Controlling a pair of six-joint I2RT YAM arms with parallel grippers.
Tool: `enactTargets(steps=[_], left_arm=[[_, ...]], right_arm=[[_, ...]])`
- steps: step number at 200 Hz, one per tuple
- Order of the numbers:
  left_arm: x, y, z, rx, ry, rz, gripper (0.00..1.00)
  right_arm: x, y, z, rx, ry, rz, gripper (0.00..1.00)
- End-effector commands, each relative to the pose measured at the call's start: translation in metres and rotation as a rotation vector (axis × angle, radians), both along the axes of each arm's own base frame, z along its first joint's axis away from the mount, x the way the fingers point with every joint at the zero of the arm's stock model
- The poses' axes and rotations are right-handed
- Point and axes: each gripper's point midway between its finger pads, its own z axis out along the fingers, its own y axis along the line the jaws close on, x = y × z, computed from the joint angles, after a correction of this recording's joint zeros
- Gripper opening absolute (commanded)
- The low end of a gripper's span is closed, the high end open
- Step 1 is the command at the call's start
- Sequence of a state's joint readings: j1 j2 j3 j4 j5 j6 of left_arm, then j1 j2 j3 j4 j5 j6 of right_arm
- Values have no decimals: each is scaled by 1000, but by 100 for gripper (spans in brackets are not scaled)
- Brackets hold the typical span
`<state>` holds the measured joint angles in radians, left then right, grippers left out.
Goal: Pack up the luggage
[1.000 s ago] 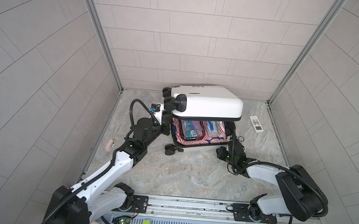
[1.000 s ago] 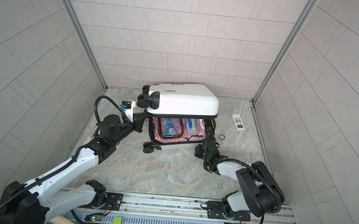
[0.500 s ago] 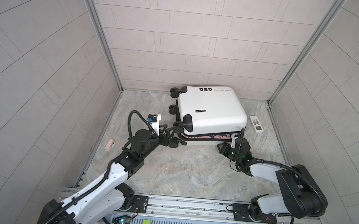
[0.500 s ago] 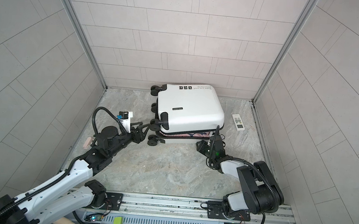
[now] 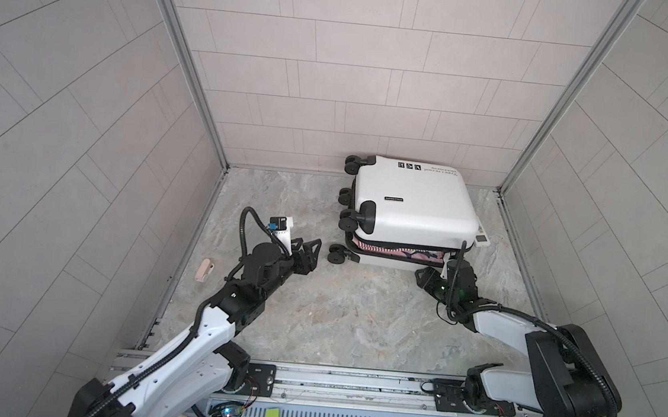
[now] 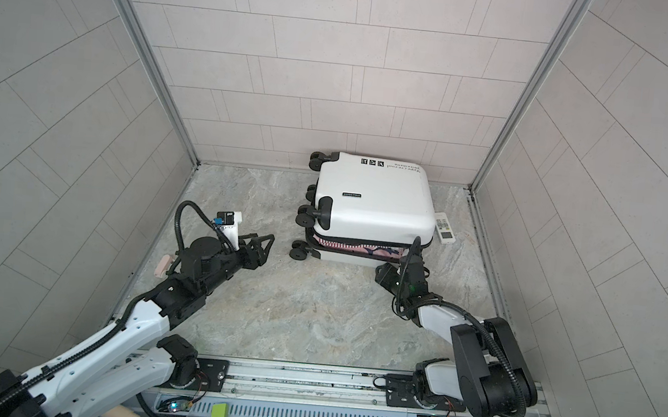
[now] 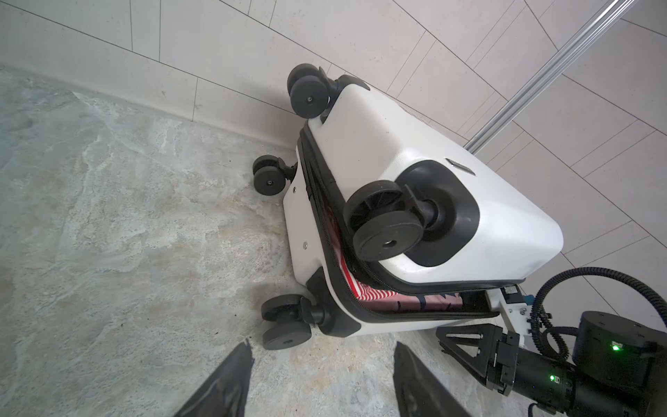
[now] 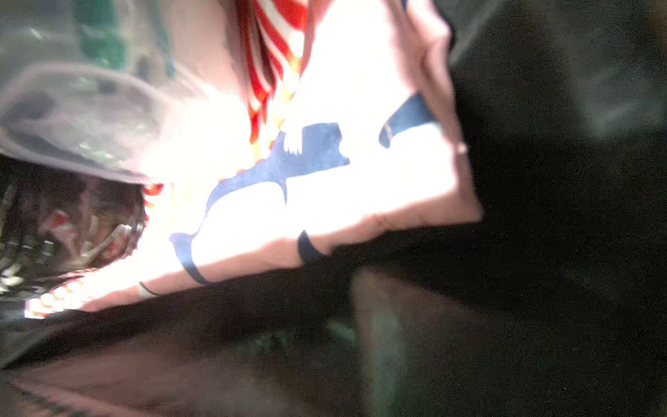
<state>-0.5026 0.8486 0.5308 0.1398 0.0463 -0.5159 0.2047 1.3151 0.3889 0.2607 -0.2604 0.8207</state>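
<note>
The white luggage (image 5: 412, 200) (image 6: 371, 196) (image 7: 415, 151) lies flat by the back wall. Its lid is down but for a front gap, where pink and red-striped cloth (image 5: 395, 251) (image 7: 379, 296) shows. My left gripper (image 5: 309, 241) (image 6: 263, 236) (image 7: 322, 343) is open and empty, just short of the front-left wheel (image 7: 285, 325). My right gripper (image 5: 443, 270) (image 6: 402, 266) sits at the front-right corner by the gap. One of its fingers (image 5: 424, 277) (image 7: 465, 339) is spread out to the side above the floor. Its wrist view looks into the gap at pink cloth (image 8: 325, 180).
A white remote (image 5: 482, 238) (image 6: 445, 228) lies right of the luggage. A small pink object (image 5: 204, 269) (image 6: 162, 265) lies by the left wall. A clear pouch (image 8: 72, 108) sits inside the luggage. Tiled walls close three sides, and the arms' rail (image 5: 349, 382) runs along the front.
The lid has dropped from raised to nearly shut. My left gripper has let go of the lid's wheel end, opened and drawn back toward the front. The right gripper stays at the front-right corner.
</note>
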Motion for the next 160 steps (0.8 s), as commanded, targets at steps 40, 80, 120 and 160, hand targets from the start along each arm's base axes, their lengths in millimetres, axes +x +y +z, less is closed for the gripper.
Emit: enactTargets(steps=[40, 80, 120, 160], left_arm=[[21, -19, 40, -13, -60, -47, 68], [28, -25, 53, 2, -75, -71, 73], [40, -16, 62, 17, -66, -47, 76], [53, -1, 71, 15, -53, -7, 76]], right_arm=[[-59, 51, -36, -125, 316, 466, 55], [-77, 84, -25, -133, 338, 645, 62], [-89, 95, -7, -113, 330, 713, 66], [-96, 102, 14, -92, 309, 797, 67]])
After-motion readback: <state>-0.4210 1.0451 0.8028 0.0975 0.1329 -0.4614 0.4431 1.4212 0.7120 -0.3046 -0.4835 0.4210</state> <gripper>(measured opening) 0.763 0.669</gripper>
